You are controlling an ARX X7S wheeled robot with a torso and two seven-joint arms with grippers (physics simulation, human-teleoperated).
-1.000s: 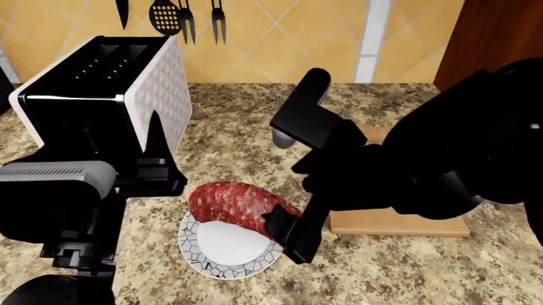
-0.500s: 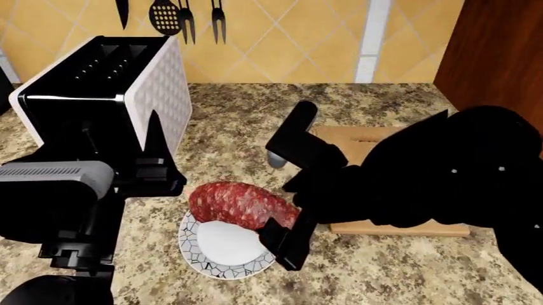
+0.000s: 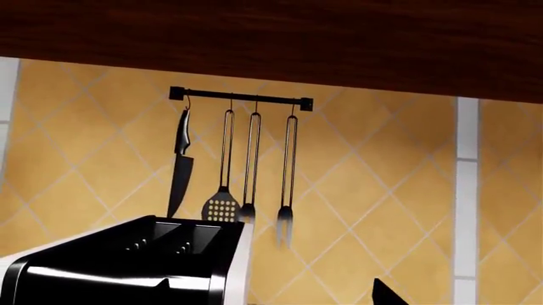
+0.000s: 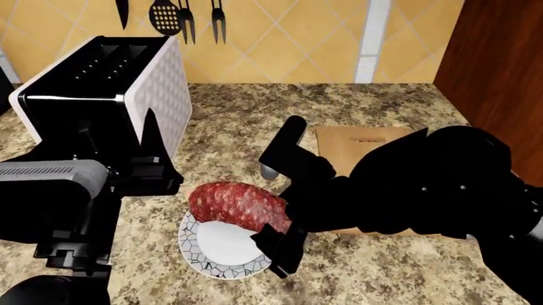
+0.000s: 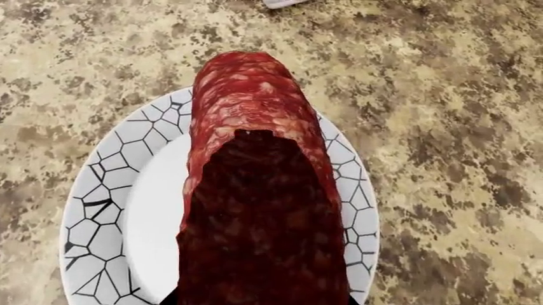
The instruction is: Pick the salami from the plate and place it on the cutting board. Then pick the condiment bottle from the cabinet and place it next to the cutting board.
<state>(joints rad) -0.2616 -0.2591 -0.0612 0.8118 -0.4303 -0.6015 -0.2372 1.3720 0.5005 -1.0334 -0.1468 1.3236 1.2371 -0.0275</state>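
Note:
The salami (image 4: 238,204) lies across the far side of the plate (image 4: 216,251) on the granite counter. My right gripper (image 4: 276,225) reaches down over the salami's right end, with one black finger (image 4: 276,253) showing beside the plate. In the right wrist view the salami (image 5: 254,190) fills the middle over the plate (image 5: 119,210), and dark finger edges stand on either side of its near end; the jaws look open around it. The cutting board (image 4: 348,145) lies to the right, mostly behind my right arm. My left gripper (image 4: 127,152) is open and empty beside the toaster. The condiment bottle is out of view.
A black and white toaster (image 4: 110,82) stands at the back left, close to my left gripper; it also shows in the left wrist view (image 3: 127,267). Utensils hang on a wall rail (image 3: 241,98). A brown cabinet side (image 4: 500,63) rises at the right.
My right arm has come down and to the left, bringing its gripper lower over the salami's right end. The salami, plate and left arm have stayed in place.

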